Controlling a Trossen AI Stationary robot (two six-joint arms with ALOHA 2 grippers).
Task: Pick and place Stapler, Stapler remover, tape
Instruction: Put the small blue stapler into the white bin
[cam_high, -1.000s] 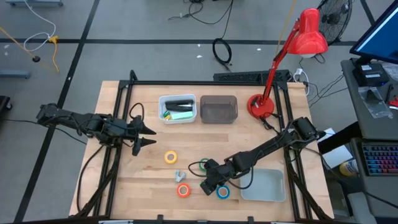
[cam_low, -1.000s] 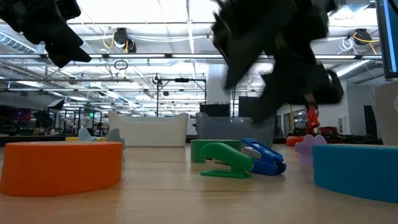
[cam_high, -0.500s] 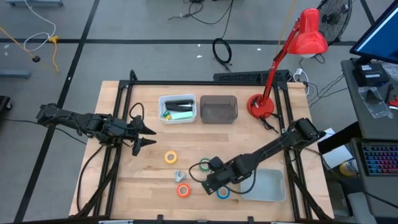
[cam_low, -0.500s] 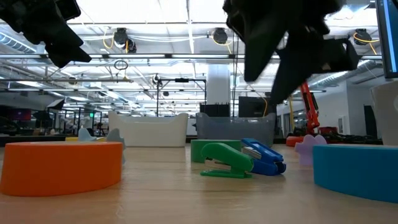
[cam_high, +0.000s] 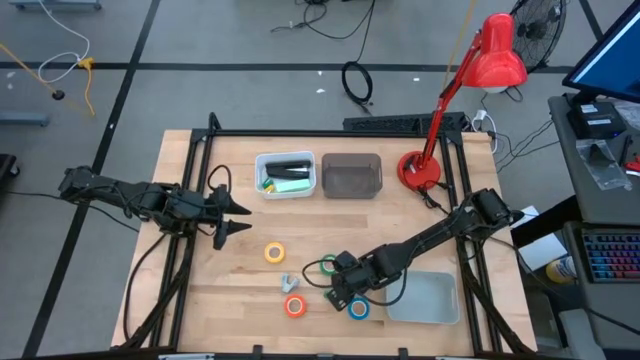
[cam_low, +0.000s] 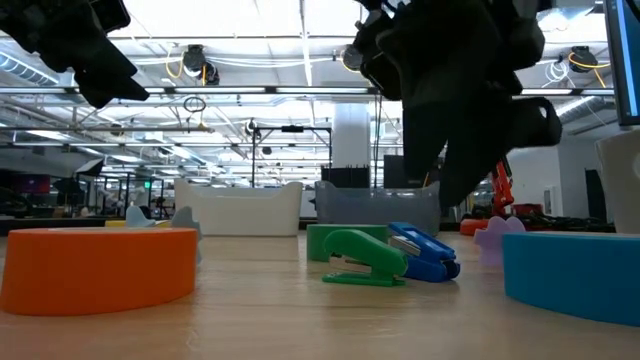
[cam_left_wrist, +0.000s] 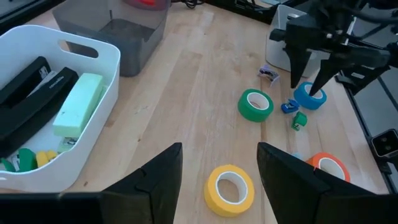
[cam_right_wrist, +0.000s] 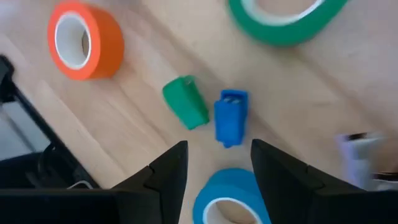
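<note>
Jaws open, our right gripper (cam_high: 340, 296) hovers just above the blue tape (cam_right_wrist: 231, 198) near the table's front edge, so we should centre over the ring and lower straight, avoiding the small blue (cam_right_wrist: 231, 117) and green lumps (cam_right_wrist: 186, 101) beside it.

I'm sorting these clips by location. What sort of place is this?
Probably a robotics lab in a large industrial hall: a wooden table on a taped concrete floor, exposed ceiling beams and ducts, and a computer monitor alongside.
</note>
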